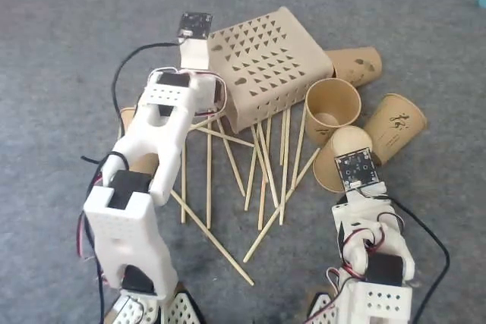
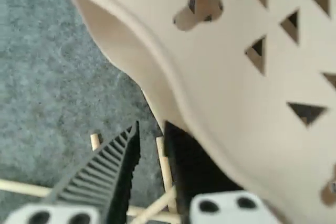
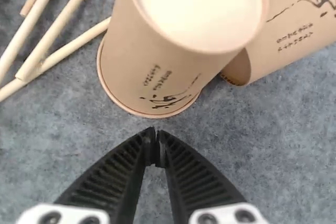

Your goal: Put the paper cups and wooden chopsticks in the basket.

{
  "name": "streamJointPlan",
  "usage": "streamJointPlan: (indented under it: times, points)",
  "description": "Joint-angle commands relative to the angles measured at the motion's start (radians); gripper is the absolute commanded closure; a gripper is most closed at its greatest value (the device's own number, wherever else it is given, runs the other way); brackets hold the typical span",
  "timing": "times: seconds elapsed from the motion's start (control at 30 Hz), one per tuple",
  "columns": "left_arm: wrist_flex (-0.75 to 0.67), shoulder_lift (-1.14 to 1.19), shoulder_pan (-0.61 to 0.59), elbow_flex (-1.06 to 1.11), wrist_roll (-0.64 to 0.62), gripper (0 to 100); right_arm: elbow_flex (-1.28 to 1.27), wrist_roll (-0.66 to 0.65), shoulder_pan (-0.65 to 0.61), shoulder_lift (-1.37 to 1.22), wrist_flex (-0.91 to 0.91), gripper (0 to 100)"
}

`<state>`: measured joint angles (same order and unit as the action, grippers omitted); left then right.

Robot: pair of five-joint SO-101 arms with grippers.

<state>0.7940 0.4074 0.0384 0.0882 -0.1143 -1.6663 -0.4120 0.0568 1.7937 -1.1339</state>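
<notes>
We see the brown paper cups (image 1: 332,108) bunched just beside the overturned beige perforated plastic basket (image 1: 262,62), with wooden chopsticks (image 1: 262,165) scattered in front on the grey carpet (image 1: 61,73). Left gripper (image 2: 151,129) is at the basket's rim, fingers slightly apart. Right gripper (image 3: 156,132) sits near one cup, fingers pressed together.

1 basket (image 1: 266,62), 5 paper cups (image 1: 332,111), about 12 chopsticks (image 1: 209,180) (some overlapping).
</notes>
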Motion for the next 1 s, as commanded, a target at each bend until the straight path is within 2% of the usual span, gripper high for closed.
streamJointPlan:
  times: [0.0, 0.33, 0.7, 0.97]
  points:
    - [0.071, -0.080, 0.015, -0.087, -0.031, 83, -0.017, -0.012, 0.005, 0.021, 0.005, 98.9]
    - [0.114, -0.080, 0.040, -0.245, -0.184, 82, -0.017, -0.012, 0.005, 0.021, 0.005, 98.9]
    - [0.107, -0.068, 0.187, -0.440, -0.275, 82, -0.017, -0.012, 0.005, 0.021, 0.005, 98.9]
    - [-0.106, -0.054, 0.270, -0.464, -0.269, 82, -0.017, -0.012, 0.010, 0.021, 0.005, 98.9]
